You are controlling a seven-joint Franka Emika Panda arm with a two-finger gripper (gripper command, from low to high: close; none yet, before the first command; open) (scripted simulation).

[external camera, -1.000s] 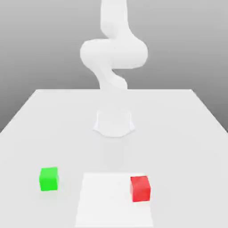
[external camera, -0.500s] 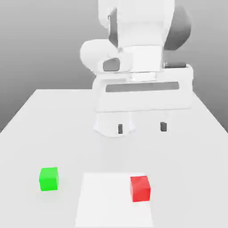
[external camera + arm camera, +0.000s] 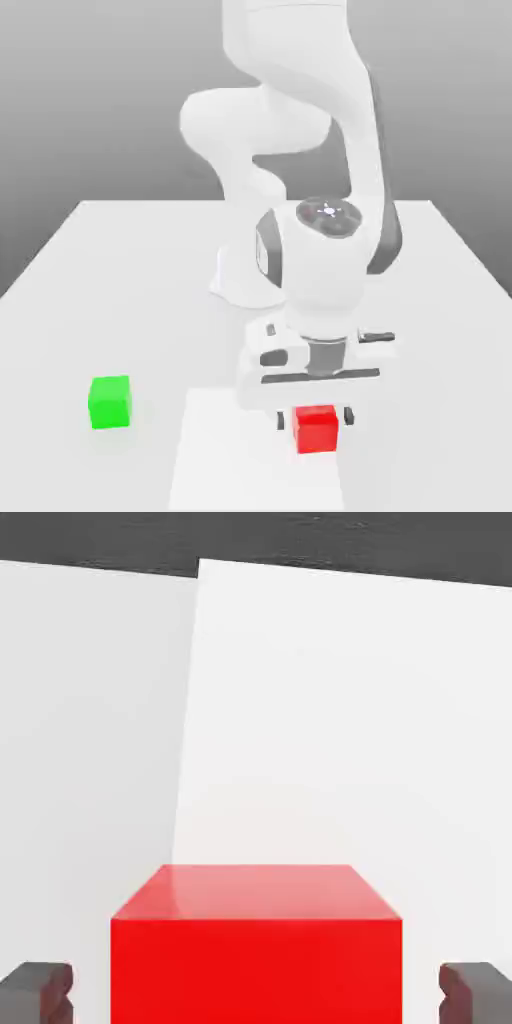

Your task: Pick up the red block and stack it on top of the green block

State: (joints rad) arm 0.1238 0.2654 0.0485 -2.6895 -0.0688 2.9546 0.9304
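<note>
The red block [image 3: 316, 430] [image 3: 255, 952] sits on the table near its front edge, towards the exterior view's right. My gripper [image 3: 315, 418] [image 3: 255, 992] has come down over it, one dark fingertip [image 3: 38, 990] on each side. In the hand view a gap of bare table shows between each pad and the cube's faces, so the gripper is open and straddles the block without touching it. The green block [image 3: 110, 402] rests alone on the table at the exterior view's left, well apart from the gripper.
The red block lies on a brighter white square patch [image 3: 220, 460] of the white table [image 3: 120, 280]. The arm's round base [image 3: 240, 285] stands behind it at the table's middle. A dark strip [image 3: 300, 537] marks the table's edge in the hand view.
The hand has swung down from high above the table to the red block, and its fingers now flank the cube. Neither block has moved.
</note>
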